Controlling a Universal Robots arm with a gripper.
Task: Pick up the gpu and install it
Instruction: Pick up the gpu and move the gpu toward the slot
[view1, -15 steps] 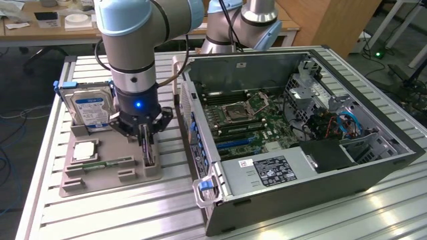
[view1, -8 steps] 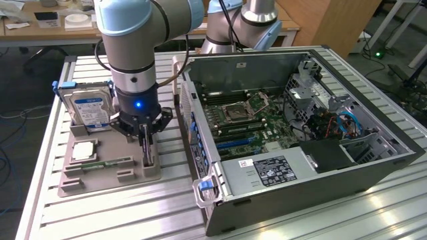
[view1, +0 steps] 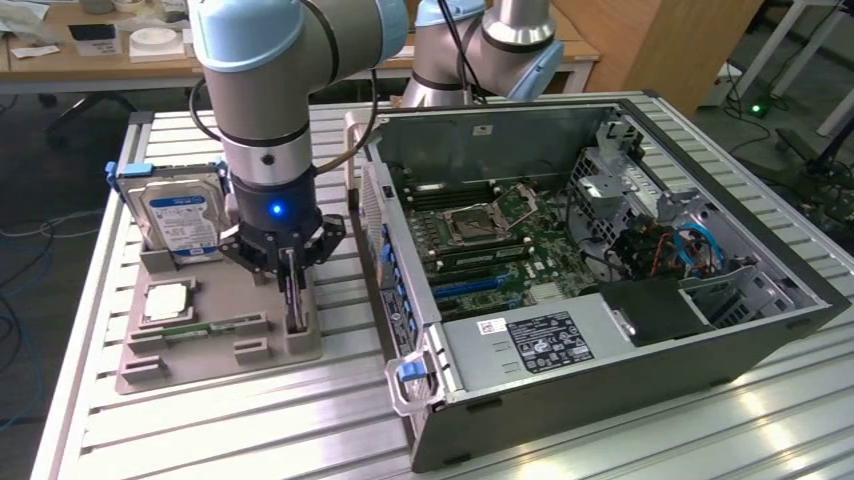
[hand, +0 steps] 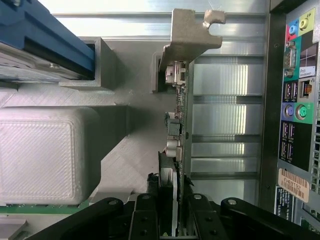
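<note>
We see the tool (view1: 294, 298) pinched narrow on the gpu (hand: 180, 125), which stands on edge in its grey holder (view1: 254, 368) (upright, so its top edge offers a grip), beside the open computer case (view1: 747, 330).

Gpu (hand: 181, 117) filled the gap between the jaws. Computer case (hand: 295, 105) wall stood near one jaw, bare table (hand: 225, 120) strip between. Grey holder (hand: 120, 150) block and hard drive (view1: 180, 222) crowded the other jaw's side.

Wooden desk (view1: 60, 66), slatted metal table (view1: 200, 430), dark floor (view1: 34, 190)
</note>
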